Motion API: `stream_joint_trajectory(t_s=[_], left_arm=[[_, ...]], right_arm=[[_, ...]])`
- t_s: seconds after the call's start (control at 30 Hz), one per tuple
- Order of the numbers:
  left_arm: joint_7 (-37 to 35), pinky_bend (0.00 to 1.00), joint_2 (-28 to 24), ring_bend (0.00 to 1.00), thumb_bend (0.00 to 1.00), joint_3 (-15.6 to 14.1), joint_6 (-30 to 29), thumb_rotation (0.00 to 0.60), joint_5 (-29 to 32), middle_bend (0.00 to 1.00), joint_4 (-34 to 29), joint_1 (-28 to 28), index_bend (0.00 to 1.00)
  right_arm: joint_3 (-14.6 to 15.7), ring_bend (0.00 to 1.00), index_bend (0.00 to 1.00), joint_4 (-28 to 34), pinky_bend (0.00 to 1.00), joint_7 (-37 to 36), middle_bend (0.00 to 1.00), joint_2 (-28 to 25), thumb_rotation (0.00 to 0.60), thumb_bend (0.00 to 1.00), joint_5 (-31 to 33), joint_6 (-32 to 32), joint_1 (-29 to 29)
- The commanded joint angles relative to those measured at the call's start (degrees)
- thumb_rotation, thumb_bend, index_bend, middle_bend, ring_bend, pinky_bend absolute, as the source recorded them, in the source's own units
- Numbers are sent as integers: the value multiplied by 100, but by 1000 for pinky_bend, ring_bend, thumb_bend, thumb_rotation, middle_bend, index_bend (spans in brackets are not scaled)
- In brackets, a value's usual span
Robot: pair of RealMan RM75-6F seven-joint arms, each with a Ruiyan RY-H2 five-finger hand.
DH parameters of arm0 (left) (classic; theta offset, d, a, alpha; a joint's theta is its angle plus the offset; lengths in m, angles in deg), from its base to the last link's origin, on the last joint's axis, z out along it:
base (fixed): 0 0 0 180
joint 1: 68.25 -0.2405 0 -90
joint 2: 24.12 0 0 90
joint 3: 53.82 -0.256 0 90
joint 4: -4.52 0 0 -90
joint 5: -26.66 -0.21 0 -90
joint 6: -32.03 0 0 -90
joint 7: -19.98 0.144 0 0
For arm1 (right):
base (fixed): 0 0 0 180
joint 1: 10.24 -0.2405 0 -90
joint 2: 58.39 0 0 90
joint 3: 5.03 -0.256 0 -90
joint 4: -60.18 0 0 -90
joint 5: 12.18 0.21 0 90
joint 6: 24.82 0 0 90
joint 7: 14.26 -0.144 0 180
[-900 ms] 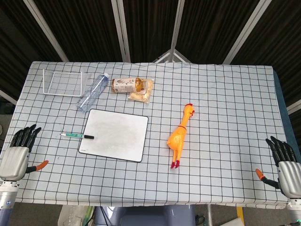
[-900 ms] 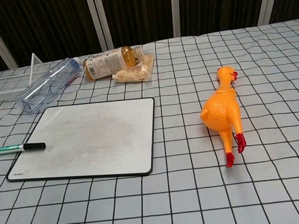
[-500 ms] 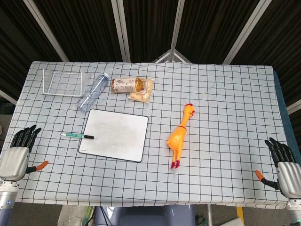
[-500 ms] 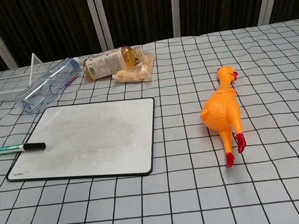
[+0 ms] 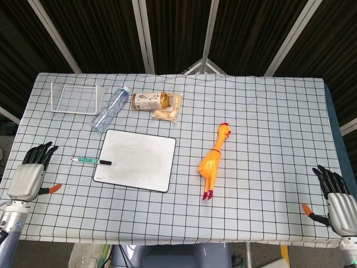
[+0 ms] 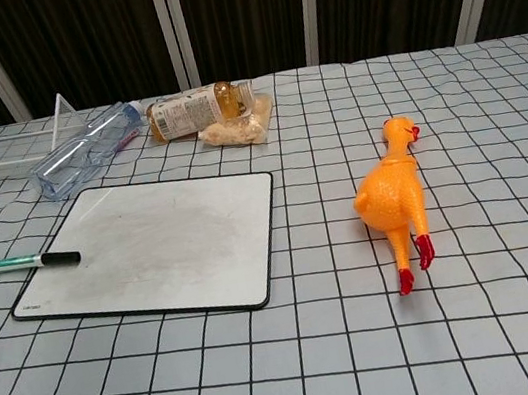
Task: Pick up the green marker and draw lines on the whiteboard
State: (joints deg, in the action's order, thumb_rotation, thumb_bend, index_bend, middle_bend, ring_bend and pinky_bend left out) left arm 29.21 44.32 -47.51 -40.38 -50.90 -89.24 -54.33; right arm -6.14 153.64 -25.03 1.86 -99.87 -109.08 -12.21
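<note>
- Left robot hand [image 5: 29, 177] has shifted inward and forward from the counter's near-left corner since the earlier frames; it holds nothing, fingers spread apart, pointing toward the far edge.
- Right robot hand [image 5: 336, 196] has barely moved at the near-right corner; fingers apart, empty.
- Neither hand shows in the chest view.
- Nothing on the counter has moved.
- Judgement: left hand is starting its reach for the marker; grasp not yet begun, no lines drawn.
- Green marker [image 5: 91, 161] lies flat near the left edge, black cap end resting on the whiteboard's [image 5: 136, 159] left border, just to the right of the left hand.
- Whiteboard looks blank apart from faint grey smudges; small dark print at its near-left corner, too small to read.
- Amber bottle [image 5: 150, 101] lying near the far edge has a white label with print, unreadable.
- Clear water bottle [image 5: 110, 109] shows no label I can make out.
- Rubber chicken [image 5: 214, 159] mid-counter, no writing seen.
</note>
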Motion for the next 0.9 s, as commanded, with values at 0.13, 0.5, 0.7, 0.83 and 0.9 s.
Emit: stream_joint_trajectory(t_s=[0.13,0.5,0.7,0.83,0.9], left_arm=[[467,0,349,0,176,322,971,600,728,0,494,694,275],[973,0,1259,0,331,429,1742,600,1507,26,1581,1362,478],[1015,0,1569,0,357,403,1909,600,1603,26,2013,1555,476],[1049,0,1689,0,379,391,2015,600,1663,26,2213,1659,468],[1066,0,1731,0,395,385,2061,600,1692,26,2281,1698,467]], right_arm=[[-14,0,0,6,0,-43,0,-6,600,268,23,20,-10],[-39,0,0,11,0,-161,0,-8,600,268,75,39,-13],[-49,0,0,16,0,-225,0,-8,600,268,103,74,-25],[-55,0,0,22,0,-266,0,-15,600,268,128,101,-32],[-56,0,0,32,0,-282,0,-21,600,268,132,104,-31]])
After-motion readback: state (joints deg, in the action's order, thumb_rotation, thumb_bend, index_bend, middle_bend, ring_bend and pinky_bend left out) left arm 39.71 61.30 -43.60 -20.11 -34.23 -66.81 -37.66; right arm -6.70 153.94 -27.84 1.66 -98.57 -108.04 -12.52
